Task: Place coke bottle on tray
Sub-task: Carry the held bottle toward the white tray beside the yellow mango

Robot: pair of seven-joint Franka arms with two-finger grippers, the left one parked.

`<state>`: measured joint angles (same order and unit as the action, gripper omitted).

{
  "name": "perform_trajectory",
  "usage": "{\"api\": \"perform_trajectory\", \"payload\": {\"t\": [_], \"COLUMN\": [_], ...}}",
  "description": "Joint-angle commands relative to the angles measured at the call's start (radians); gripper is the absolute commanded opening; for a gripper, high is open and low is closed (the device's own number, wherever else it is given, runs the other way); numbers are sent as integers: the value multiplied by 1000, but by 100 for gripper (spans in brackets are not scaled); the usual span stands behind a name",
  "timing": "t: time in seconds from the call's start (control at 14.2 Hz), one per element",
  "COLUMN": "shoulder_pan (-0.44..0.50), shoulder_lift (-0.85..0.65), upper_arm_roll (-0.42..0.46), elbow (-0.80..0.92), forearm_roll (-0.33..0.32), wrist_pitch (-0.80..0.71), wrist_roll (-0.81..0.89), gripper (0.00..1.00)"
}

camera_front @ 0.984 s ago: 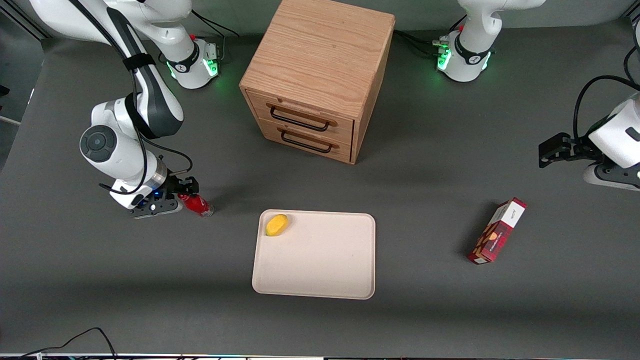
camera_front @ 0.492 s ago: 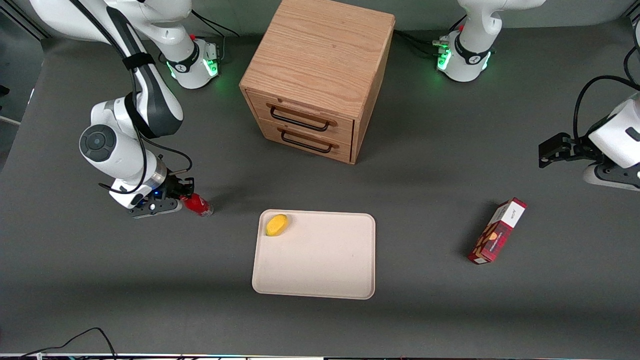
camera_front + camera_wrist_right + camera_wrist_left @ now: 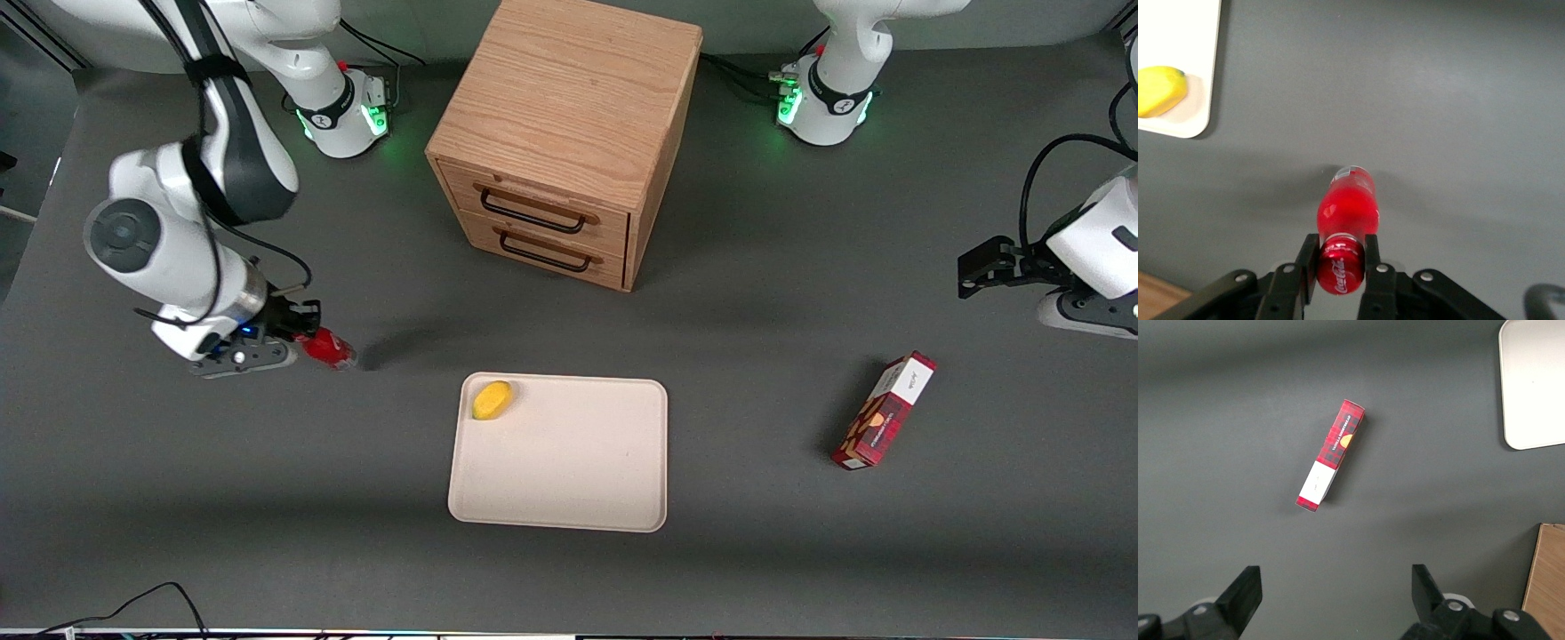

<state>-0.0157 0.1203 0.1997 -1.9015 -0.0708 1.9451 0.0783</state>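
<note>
The coke bottle (image 3: 329, 349), small and red with a red cap, is held by its cap between my gripper's fingers. My gripper (image 3: 307, 343) is shut on it and carries it above the grey table, off the tray toward the working arm's end. In the right wrist view the bottle (image 3: 1347, 203) hangs from the gripper (image 3: 1340, 257) with its clear base toward the table. The cream-beige tray (image 3: 569, 462) lies flat in the middle of the table, nearer the front camera than the cabinet. One corner of the tray (image 3: 1178, 40) shows in the right wrist view.
A yellow fruit (image 3: 492, 399) lies on the tray at its corner nearest the bottle; it also shows in the right wrist view (image 3: 1158, 90). A wooden two-drawer cabinet (image 3: 560, 133) stands farther back. A red patterned carton (image 3: 883, 411) lies toward the parked arm's end.
My gripper has risen and drawn away from the tray with the bottle in it. The bottle has left the table, and its shadow now lies apart from it.
</note>
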Motion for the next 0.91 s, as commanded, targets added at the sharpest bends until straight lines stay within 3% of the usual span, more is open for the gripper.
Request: {"api": "perform_trajectory", "payload": {"t": [0.0, 0.35, 0.7, 0.84], "shoulder_pan": [-4, -7, 11, 66], "shoulder_lift": [-24, 2, 109, 198], "upper_arm_roll": [3, 3, 4, 4], "elbow": [174, 482, 579, 636], "forearm_roll": [-7, 48, 63, 59], "wrist_pitch": [-197, -458, -462, -431], "wrist_roll": [-2, 11, 38, 93], "gripper": [0, 0, 0, 0]}}
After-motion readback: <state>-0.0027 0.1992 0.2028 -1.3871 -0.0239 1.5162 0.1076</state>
